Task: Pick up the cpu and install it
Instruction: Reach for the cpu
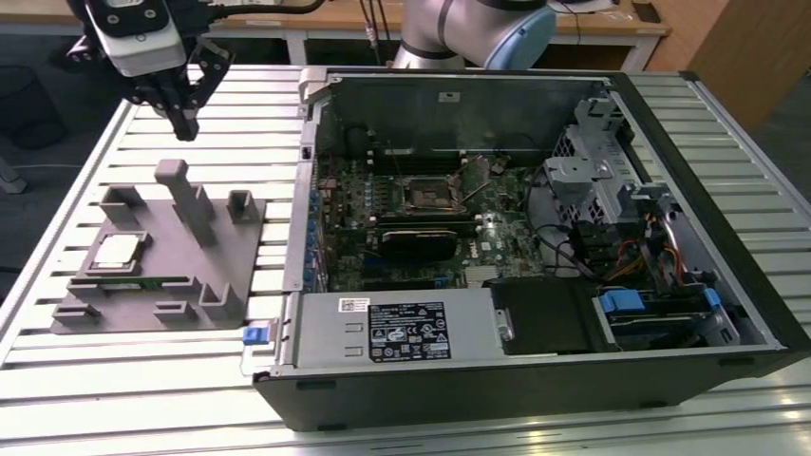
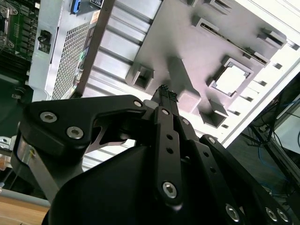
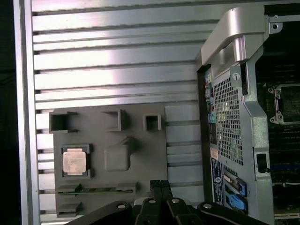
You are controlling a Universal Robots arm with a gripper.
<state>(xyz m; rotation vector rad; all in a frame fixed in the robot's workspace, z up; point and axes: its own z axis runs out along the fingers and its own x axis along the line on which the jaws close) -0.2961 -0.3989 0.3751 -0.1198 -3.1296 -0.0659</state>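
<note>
"Holding anything?"

"Nothing. My gripper (image 1: 186,128) hangs over the slatted metal table (image 1: 152,380), and its two black fingertips (image 3: 156,185) are pressed together with nothing pinched between them. Both wrist views show the tips meeting."

"Where is the cpu?"

"The cpu (image 1: 117,252) lies flat in a square pocket of the grey holder (image 1: 162,264), pale silvery top facing up. The holder sits on the table at the exterior view's left of the open computer case (image 1: 533,385). I am raised above that side of the table, near the holder's tall post (image 1: 190,204), well apart from the chip and touching nothing."

"What else is on the holder?"

"A thin green memory stick (image 3: 96,190) lies in a slot just beside the cpu's pocket."

"And the socket?"

"The black socket frame (image 1: 431,195) sits on the green board inside the case, its hollow middle showing. The cpu is not yet installed."
</note>
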